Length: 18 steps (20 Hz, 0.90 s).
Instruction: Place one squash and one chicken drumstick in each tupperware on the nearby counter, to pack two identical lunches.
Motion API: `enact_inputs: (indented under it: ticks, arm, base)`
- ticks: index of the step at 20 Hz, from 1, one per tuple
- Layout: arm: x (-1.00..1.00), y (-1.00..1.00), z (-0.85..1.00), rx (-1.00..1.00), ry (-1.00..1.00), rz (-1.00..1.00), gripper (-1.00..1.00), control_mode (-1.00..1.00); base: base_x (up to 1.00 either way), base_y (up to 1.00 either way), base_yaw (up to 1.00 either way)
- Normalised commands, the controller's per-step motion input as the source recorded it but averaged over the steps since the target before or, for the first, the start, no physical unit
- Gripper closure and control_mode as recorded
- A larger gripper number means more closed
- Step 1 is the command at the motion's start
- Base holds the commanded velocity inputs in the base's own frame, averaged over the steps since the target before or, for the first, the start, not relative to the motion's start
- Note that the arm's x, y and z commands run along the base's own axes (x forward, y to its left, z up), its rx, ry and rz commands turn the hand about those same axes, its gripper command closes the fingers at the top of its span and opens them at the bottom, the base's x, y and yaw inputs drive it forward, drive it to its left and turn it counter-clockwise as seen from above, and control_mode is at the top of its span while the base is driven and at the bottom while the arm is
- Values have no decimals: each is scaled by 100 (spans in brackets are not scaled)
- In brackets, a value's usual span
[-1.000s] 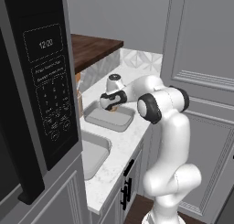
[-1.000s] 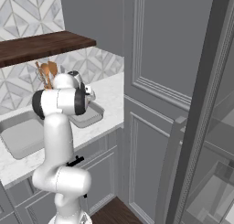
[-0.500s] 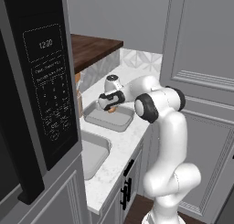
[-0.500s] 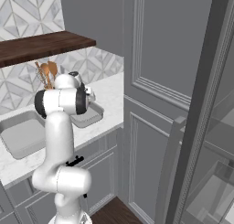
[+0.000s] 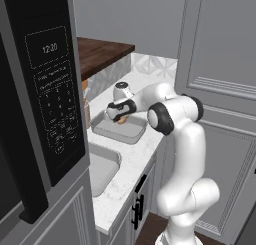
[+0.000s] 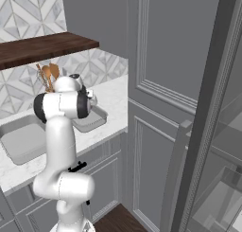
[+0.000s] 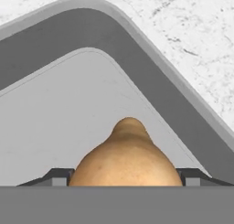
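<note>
Left base view, left to right: second tupperware [image 5: 102, 166] at lower left on the counter [image 5: 131, 161]; gripper [image 5: 120, 118] at centre, over the farther tupperware [image 5: 123, 130]. Hand view, bottom centre: tan squash [image 7: 126, 160] between both finger tips [image 7: 58, 177], jaws spread wide and grasping it, above the tray's grey floor near a rounded corner.

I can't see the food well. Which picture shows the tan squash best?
The hand view: the tan squash looms large over the grey tray. In the left base view it is a small orange spot.
</note>
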Motion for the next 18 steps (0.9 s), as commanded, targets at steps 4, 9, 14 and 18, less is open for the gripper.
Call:
enact_inputs:
  ticks: [4, 9, 14, 18]
  arm:
    - [-36, 0, 0, 0, -12, 0, -100, -100]
    - [-29, 0, 6, 0, -11, 0, -100, -100]
    - [-83, 0, 52, 2, -15, 0, -100, -100]
    - [-100, -4, 72, 6, -2, 0, -100, -100]
  base:
    - [0, 0, 0]
    - [0, 0, 0]
    - [0, 0, 0]
    - [0, 0, 0]
